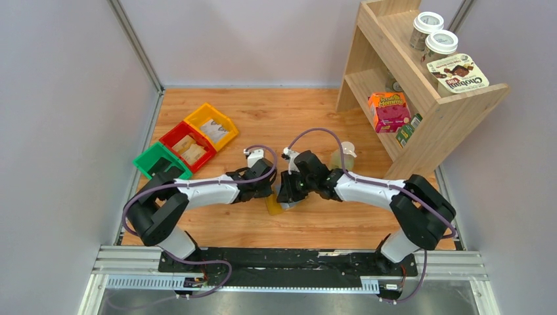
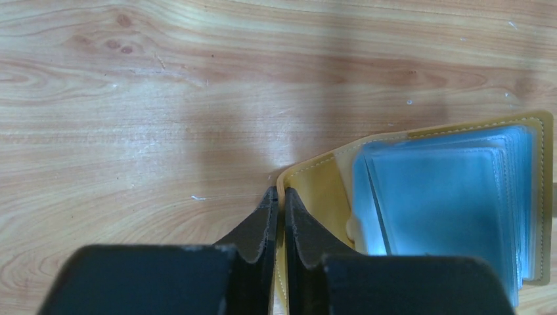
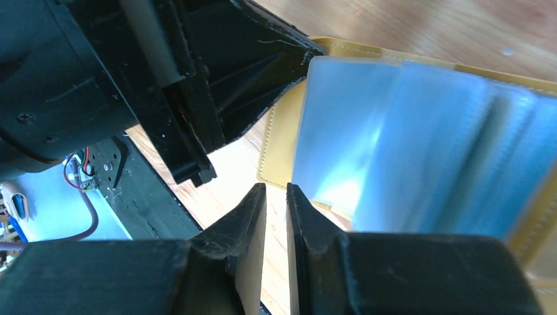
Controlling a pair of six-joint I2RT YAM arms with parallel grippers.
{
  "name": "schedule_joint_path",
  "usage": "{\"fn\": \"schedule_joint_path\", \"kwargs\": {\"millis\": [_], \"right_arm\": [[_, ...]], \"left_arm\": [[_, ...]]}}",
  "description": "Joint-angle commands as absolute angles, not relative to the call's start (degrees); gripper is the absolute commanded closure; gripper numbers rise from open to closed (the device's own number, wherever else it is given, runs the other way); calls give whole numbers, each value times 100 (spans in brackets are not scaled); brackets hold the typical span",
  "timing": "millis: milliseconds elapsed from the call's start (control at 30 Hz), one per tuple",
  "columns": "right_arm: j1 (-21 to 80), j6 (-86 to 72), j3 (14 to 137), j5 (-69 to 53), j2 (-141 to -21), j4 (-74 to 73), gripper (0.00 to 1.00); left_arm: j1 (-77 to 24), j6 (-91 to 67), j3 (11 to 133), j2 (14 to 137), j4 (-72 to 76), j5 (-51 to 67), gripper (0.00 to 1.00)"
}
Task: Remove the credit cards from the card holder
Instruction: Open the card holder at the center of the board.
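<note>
Plain grey walls box in a light wood-grain counter. Up close the wood has a few knots and pale flecks.

By the left edge, toward the far-left corner, three plastic bins sit in a diagonal row: green bin, red bin, yellow bin. The red one has tan packets in it, the yellow one a grey-white packet.

Moving in, the left pincer is mid-counter, a bit closer to the near edge. It's clamped on an outer edge of the card holder: you can see the mustard-yellow cover sandwiched between the two black fingers. The holder is folded open, and the credit cards sit inside it as a pale blue-grey stack, slightly fanned, in what look like clear sleeves.

The right pincer comes in from the other side, right at the holder's edge and almost nose to nose with the left one. Its fingers are nearly together with just a thin slit between them. Nothing's pinched in there.

A bit further toward the right edge, a clear plastic cup stands on the wood. The far-right corner has a wooden shelf unit with an orange carton on the lower shelf. Up top are two lidded tubs and a Chobani pack.

A metal rail runs along the near edge under the arm bases.
</note>
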State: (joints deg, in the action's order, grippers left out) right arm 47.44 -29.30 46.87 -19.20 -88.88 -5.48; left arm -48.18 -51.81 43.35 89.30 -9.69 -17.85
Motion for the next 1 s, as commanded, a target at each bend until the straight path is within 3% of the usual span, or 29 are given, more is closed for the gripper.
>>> {"fn": "schedule_joint_path", "kwargs": {"millis": [0, 300, 433, 967], "right_arm": [[4878, -3041, 4948, -2048, -9096, -185, 77], [4887, -2980, 5124, -1996, -8930, -395, 61], [4878, -2883, 5185, -1960, -8920, -457, 60], [5273, -2804, 5291, -2232, -9667, -149, 62]], "left_arm": [[-4781, -5396, 4026, 8658, -888, -1854, 87], [-4772, -5695, 3595, 7824, -1037, -2232, 59], [-4764, -5862, 3498, 7419, -1247, -2399, 43], [-4764, -6170, 3349, 6434, -1696, -2593, 45]]}}
